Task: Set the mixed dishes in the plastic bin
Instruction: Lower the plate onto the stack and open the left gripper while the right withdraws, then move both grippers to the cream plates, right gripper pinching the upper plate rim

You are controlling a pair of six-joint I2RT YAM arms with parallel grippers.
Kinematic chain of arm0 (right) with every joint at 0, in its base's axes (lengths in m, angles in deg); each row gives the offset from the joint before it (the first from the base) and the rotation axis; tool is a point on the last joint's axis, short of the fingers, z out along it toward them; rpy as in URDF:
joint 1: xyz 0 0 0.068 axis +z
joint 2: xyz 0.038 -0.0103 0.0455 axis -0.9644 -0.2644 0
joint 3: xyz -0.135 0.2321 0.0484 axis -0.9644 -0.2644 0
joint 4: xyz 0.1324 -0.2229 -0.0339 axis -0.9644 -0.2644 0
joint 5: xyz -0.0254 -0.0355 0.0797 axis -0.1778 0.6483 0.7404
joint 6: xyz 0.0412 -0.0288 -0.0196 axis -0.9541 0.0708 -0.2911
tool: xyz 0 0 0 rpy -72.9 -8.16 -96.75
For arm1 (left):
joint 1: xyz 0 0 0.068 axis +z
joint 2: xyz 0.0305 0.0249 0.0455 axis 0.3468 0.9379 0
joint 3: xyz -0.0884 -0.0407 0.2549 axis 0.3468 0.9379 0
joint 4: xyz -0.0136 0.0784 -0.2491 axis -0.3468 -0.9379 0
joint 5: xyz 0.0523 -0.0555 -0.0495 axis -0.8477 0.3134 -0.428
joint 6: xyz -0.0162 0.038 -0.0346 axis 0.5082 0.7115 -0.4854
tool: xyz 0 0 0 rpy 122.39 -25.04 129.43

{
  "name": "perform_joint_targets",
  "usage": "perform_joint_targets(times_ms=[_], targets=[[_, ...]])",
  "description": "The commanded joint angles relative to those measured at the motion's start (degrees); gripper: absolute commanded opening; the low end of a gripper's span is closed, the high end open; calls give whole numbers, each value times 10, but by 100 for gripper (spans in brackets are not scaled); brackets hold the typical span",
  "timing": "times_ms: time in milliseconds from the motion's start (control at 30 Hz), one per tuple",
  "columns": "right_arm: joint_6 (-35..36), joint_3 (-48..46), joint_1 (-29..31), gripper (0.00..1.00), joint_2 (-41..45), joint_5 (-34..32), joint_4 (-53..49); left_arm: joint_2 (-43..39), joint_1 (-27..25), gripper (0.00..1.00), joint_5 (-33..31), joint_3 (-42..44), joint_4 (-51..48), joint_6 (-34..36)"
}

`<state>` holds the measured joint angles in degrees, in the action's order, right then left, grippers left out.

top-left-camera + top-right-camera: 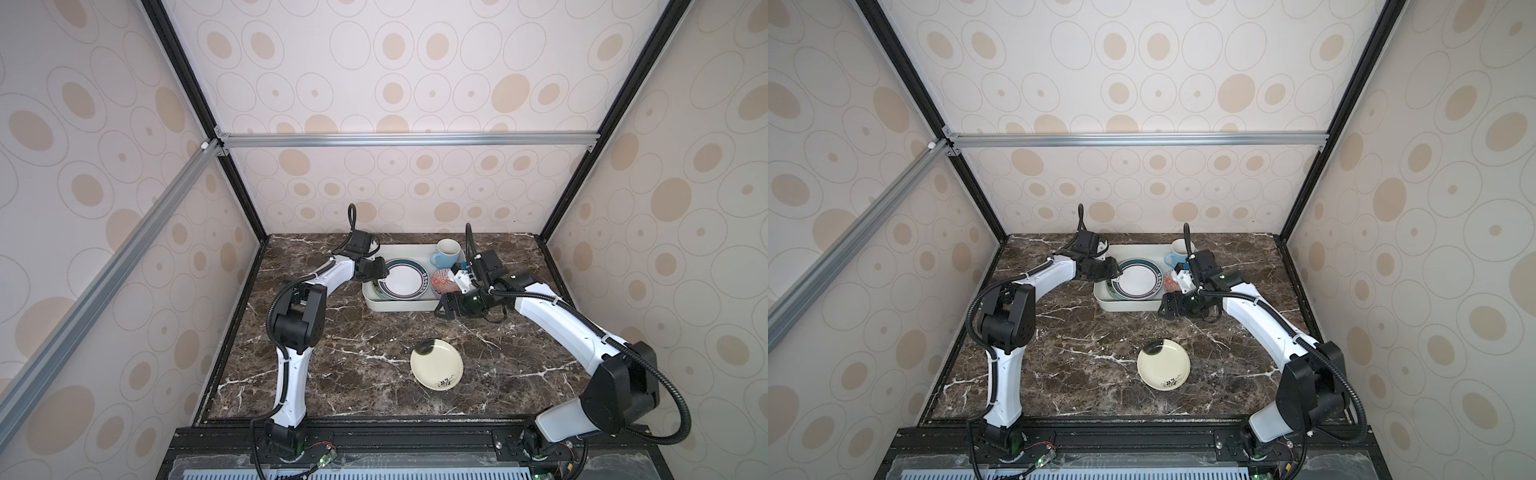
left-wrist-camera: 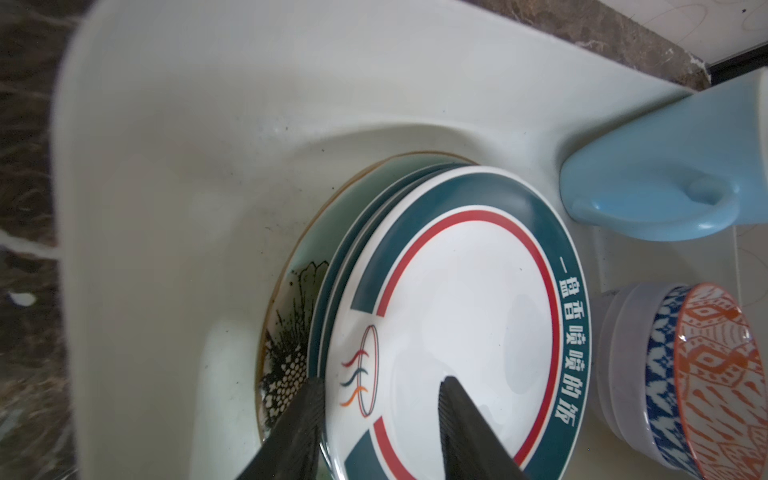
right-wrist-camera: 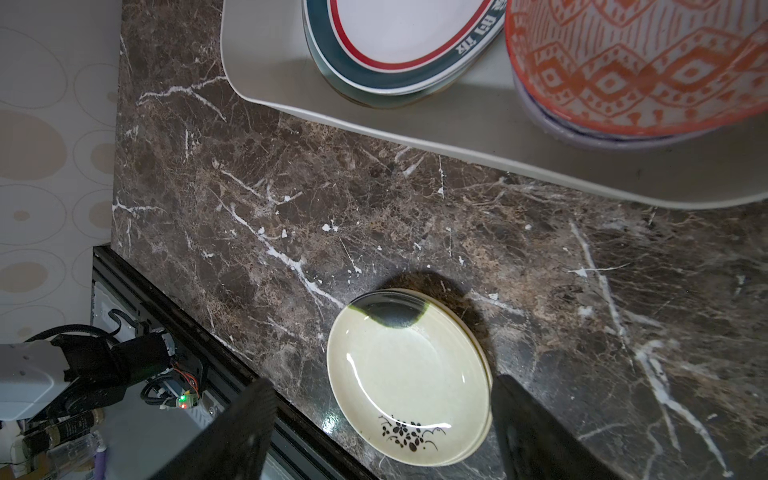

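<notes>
you're nearly done; the white plastic bin (image 1: 399,308) holds stacked white blue-rimmed plates (image 1: 402,279) over a teal flower plate (image 2: 291,332), a light-blue mug (image 1: 446,253), and a red-patterned bowl (image 1: 442,283) nested, it seems, in a lavender bowl (image 2: 623,353); only the small cream plate (image 1: 436,364), flower sprig inside, lies flat on the marble counter (image 1: 353,332), well apart from the bin; your left hand (image 2: 380,384) sits half open astride the top plate's rim, gripping nothing; your right hand (image 3: 382,386) gapes wide, empty.

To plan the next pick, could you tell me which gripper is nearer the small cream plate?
Right. The right gripper hovers beside the plastic bin, just beyond the small cream plate; the left gripper is farther back, over the stacked plates.
</notes>
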<state>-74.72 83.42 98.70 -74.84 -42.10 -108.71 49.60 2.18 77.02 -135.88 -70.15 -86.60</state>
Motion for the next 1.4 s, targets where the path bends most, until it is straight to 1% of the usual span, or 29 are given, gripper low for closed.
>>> perform_joint_targets(times_ms=[0, 100, 200, 300, 367, 467, 500, 533, 600, 700, 833, 967, 1100, 1200, 1367], targets=[[9, 17, -3, 85, -4, -3, -13, 5, 3, 47, -33, -35, -33, 24], [8, 14, -2, 85, 0, -3, -13, 0, 3, 50, -44, -45, -45, 29], [6, 10, -3, 86, 3, -6, -12, -17, 3, 50, -48, -40, -49, 30], [1, -2, -2, 87, 8, -11, -6, -55, 2, 50, -50, -6, -39, 28], [-4, -12, -2, 85, 10, -17, -7, -92, 0, 50, -47, 35, -24, 20], [-13, -41, -2, 73, 14, -17, 2, -162, -10, 50, -46, 117, 5, 10], [-18, -55, -2, 63, 17, -15, 9, -188, -16, 49, -49, 146, 12, 8], [-24, -70, -3, 55, 19, -14, 15, -214, -22, 49, -52, 178, 20, 4], [-32, -96, -2, 46, 23, -10, 23, -264, -38, 47, -56, 242, 38, -8], [-42, -133, 1, 39, 32, -15, 30, -340, -67, 47, -54, 342, 71, -33], [-52, -181, 8, 38, 55, -27, 44, -417, -120, 48, -51, 463, 126, -82], [-64, -224, 13, 37, 56, -56, 53, -450, -178, 47, -59, 540, 171, -123], [-71, -254, 21, 35, 50, -61, 75, -462, -211, 47, -74, 578, 187, -140], [-75, -264, 26, 34, 46, -67, 81, -471, -221, 48, -77, 590, 195, -145], [-75, -274, 27, 34, 43, -69, 89, -466, -228, 50, -78, 583, 194, -142]])
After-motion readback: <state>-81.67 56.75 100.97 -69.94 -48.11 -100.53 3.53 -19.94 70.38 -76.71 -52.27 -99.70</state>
